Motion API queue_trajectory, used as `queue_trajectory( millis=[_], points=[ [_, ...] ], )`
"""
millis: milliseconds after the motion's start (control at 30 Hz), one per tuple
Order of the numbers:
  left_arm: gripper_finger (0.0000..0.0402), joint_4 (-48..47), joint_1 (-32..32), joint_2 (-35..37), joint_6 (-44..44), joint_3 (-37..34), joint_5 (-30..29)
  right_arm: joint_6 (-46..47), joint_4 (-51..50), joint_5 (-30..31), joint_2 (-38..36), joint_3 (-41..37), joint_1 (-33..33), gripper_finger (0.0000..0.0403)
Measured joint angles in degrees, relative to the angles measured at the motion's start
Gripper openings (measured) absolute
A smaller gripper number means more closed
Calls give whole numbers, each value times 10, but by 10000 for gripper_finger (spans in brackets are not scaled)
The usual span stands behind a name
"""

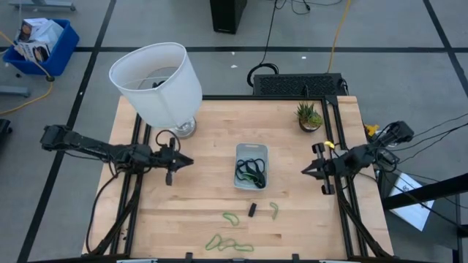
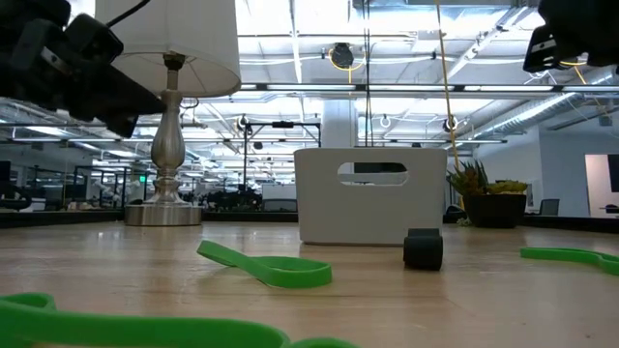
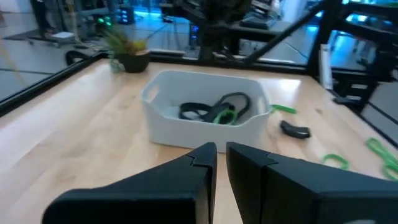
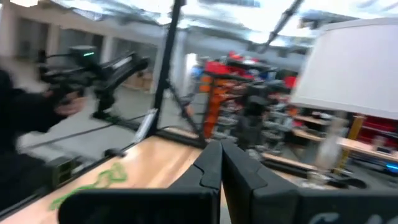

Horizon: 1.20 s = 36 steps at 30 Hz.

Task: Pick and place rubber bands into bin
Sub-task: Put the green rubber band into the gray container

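1. So far, part of the job looks done: the small, fairly deep tub of opaque whitish-grey plastic with rounded corners, the bin, sits at mid-table and already holds a tangle of thin floppy rubber bands, mostly black with at least one light green loop among them (the left wrist view shows this best).
2. Left to collect, by my count from above: one light green loop just below the bin, a second green loop to the side of it, and a chain of green loops near the table's front edge. A small black block lies between the first two and is not a band.
3. The left gripper hangs over bare wood beside the bin, fingers nearly together with a thin slit between them, nothing in them.
4. The right gripper waits at the bin's other side, clenched tight and empty.
5. Off the work: a white lampshade on a silver-stemmed lamp, a little spiky potted plant, and a deep blue crate on the floor.
6. Writing: none legible anywhere; the bin, block and lamp carry no readable label (the crate's contents are too small to read).
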<state>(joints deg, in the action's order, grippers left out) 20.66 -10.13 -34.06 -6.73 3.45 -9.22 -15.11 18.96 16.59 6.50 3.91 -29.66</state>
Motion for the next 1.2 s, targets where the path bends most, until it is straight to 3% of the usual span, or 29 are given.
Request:
queue_trajectory(
  millis=[233,500,700,900,1033,1200],
  points=[
    [42,-15,-87,-116,-15,80,-18,-2,-3,28,-10,0,0,0],
    [42,-8,-180,-361,-63,198,-51,-2,-4,29,-10,0,0,0],
    [42,-26,-222,-536,-16,323,-59,-6,-4,30,-10,0,0,0],
    [46,-133,-244,-650,42,444,-106,-6,0,31,-10,0,0,0],
    [78,-165,-247,-688,58,493,-119,-10,0,31,-10,0,0,0],
    [148,-158,-244,-714,81,524,-115,-10,0,31,-10,-1,0,0]
  ],
)
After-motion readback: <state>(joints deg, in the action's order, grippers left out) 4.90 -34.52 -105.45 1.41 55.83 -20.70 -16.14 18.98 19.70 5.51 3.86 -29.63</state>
